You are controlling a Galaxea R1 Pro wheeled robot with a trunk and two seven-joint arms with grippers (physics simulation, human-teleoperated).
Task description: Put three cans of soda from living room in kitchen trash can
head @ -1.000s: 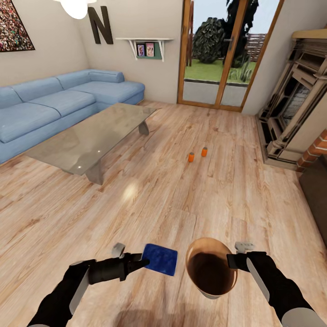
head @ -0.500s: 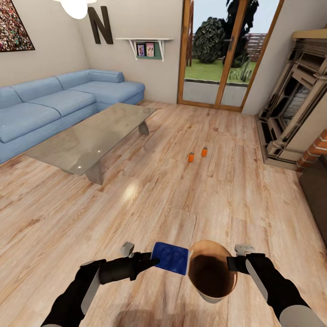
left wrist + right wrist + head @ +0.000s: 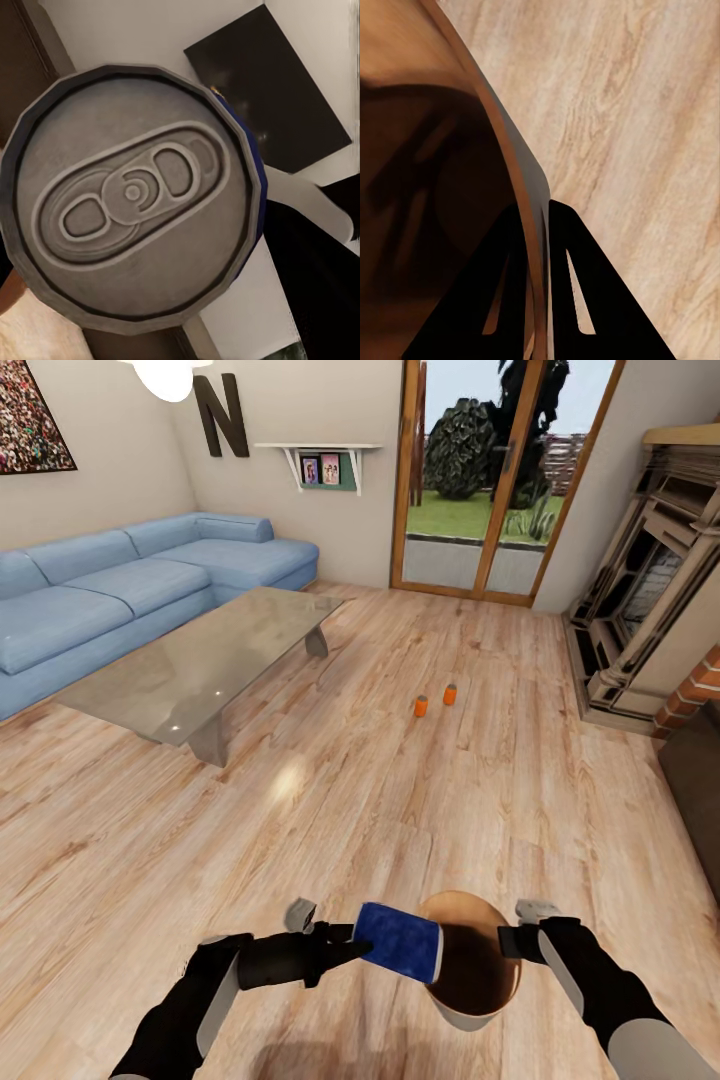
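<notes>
A blue can (image 3: pixel 398 941) is pinched by the left jaws beside the brown bin (image 3: pixel 470 1005), whose rim is clamped by the right jaws

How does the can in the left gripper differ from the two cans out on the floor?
The held can is blue; the two floor cans are orange. It lies sideways in the left gripper, at the brown bin's rim, while they stand upright on the wood floor, untouched. All three are small soda cans.
</notes>
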